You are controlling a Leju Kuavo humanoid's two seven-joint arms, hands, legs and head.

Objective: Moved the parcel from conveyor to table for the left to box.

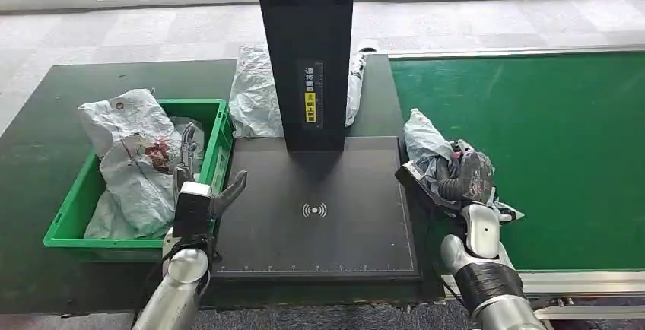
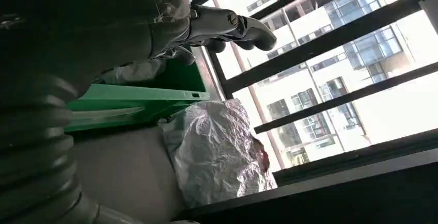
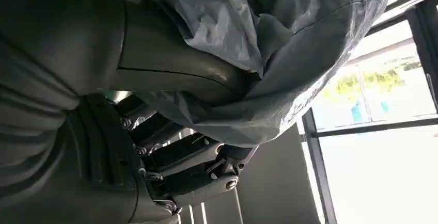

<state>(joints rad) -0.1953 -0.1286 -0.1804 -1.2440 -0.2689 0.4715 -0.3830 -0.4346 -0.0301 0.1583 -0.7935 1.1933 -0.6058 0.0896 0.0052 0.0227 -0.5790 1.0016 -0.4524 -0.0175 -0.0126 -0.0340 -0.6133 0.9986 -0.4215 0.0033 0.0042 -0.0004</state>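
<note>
Head view of a dark table (image 1: 46, 117) beside a green conveyor (image 1: 548, 132). One black scanning platform (image 1: 319, 216) with a white wireless symbol lies at the centre of the table, and one black upright column (image 1: 308, 49) rises from its far edge.

Parcels are counted as follows. One grey plastic-wrapped parcel (image 1: 445, 159) is gripped in the right hand (image 1: 460, 182), fingers closed around it, at the near left edge of the conveyor, just beside the platform's right side; in the right wrist view the same parcel (image 3: 289, 43) is seen pressed against the thumb, with the darker fingers (image 3: 196, 167) curled beneath it. One crumpled grey bag (image 1: 255, 94) lies on the table behind the column; whether the pale piece showing at the column's other side belongs to it cannot be told. It is seen in the left wrist view (image 2: 217, 152) next to the bin's rim (image 2: 139, 97).

One green bin (image 1: 220, 136) stands at the left of the platform and holds at least two pale bags (image 1: 133, 155); an exact count cannot be made out.

The left hand (image 1: 199, 197) is held above the gap between bin and platform, fingers spread apart and nothing in them; its thumb (image 2: 232, 25) is seen free in the left wrist view.
</note>
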